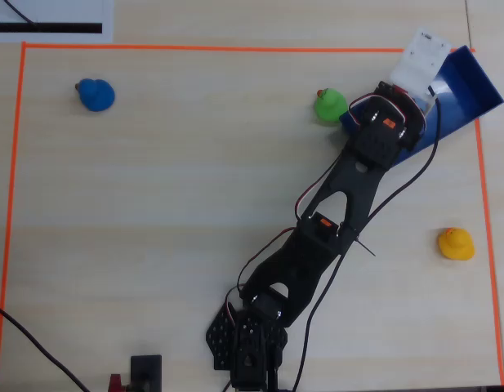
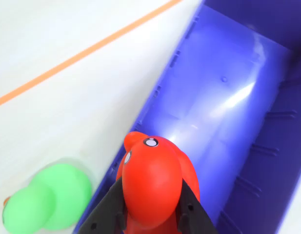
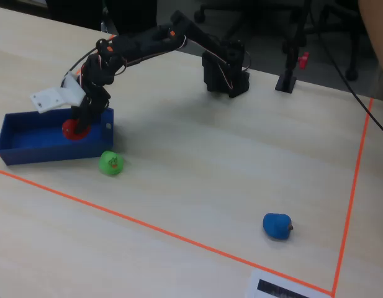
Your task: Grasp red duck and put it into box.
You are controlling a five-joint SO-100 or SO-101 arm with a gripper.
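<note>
Clamped tight on the red duck, gripper hanging over the near end of the box. Duck's underside cut off below the wrist view; from overhead, hidden almost completely under the arm. Green duck just outside the wall.

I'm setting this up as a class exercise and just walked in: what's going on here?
A small black robot arm has its pincer closed on the red duck and holds it at the near end of the blue box, above the floor just inside its wall. The box looks empty in the wrist view. A green duck sits on the table just outside the box; a blue duck and a yellow duck lie farther off inside the orange tape border.
</note>
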